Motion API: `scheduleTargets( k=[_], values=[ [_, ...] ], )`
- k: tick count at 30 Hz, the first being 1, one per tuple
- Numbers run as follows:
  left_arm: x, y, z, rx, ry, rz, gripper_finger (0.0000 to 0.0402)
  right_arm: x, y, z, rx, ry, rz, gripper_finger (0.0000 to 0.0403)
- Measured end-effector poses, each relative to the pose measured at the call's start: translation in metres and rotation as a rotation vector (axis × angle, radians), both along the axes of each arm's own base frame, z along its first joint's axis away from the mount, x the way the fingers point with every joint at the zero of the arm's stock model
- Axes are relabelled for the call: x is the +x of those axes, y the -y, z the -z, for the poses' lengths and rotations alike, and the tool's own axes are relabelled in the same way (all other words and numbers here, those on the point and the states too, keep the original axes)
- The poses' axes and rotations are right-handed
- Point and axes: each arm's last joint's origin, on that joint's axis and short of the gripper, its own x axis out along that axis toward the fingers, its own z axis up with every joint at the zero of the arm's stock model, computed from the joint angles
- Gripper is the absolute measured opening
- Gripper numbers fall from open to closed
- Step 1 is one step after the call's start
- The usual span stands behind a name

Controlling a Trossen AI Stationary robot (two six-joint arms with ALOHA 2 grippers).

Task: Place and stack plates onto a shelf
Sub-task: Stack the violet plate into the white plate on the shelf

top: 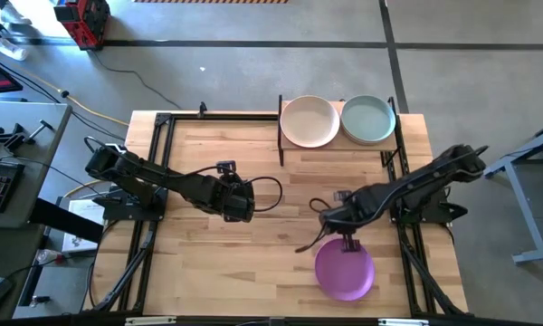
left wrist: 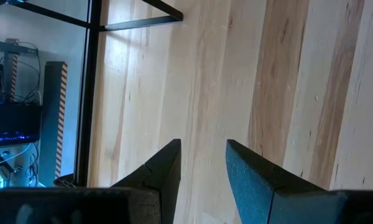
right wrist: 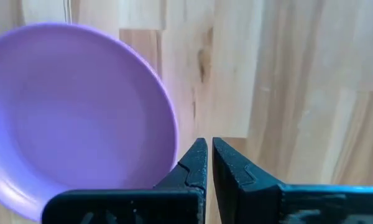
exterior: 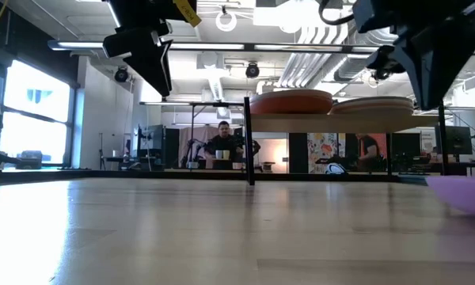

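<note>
Room: workshop hall behind the table (top: 217, 163); in the low view a person sits far off at a desk, no hands near the robot.
Shelf: shelf (top: 337, 145) stands at the far edge, well apart from both grippers; a cream plate (top: 309, 121) and a green plate (top: 368, 119) lie on top, side by side.
Purple plate: purple plate (top: 345, 269) lies on the table just beside the right gripper, not lifted.
Right gripper: right gripper (right wrist: 206, 163) hovers at the plate's rim, fingers almost together, holding nothing.
Left gripper: left gripper (left wrist: 202, 174) waits over bare wood near the table middle, fingers apart, empty.
Risk 1: with such a narrow gap the fingers may not take the rim, I think; they could push the plate so that it slides away.
Risk 2: a thin rim grip could let the plate tilt or drop on the way to the shelf.
Risk 3: a carried plate could hit a black post or disturb the two plates there.
Writing: no brand or label can be read.
</note>
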Motion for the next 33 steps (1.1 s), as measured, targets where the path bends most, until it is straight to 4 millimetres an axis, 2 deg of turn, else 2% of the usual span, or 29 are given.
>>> scheduleTargets(
  k=[7,22,33],
  values=[
    [0.000,0.000,0.000,0.000,0.000,0.000,0.0117,0.002,0.003,-0.001,0.059,-0.006,0.064,0.0000],
    [0.000,0.000,0.000,-0.004,0.001,0.000,0.0117,0.024,-0.010,0.043,0.063,-0.127,0.066,0.0000],
    [0.000,0.000,0.000,-0.004,0.001,0.000,0.0117,0.026,-0.011,0.044,0.078,-0.127,0.118,0.0003]
  ],
)
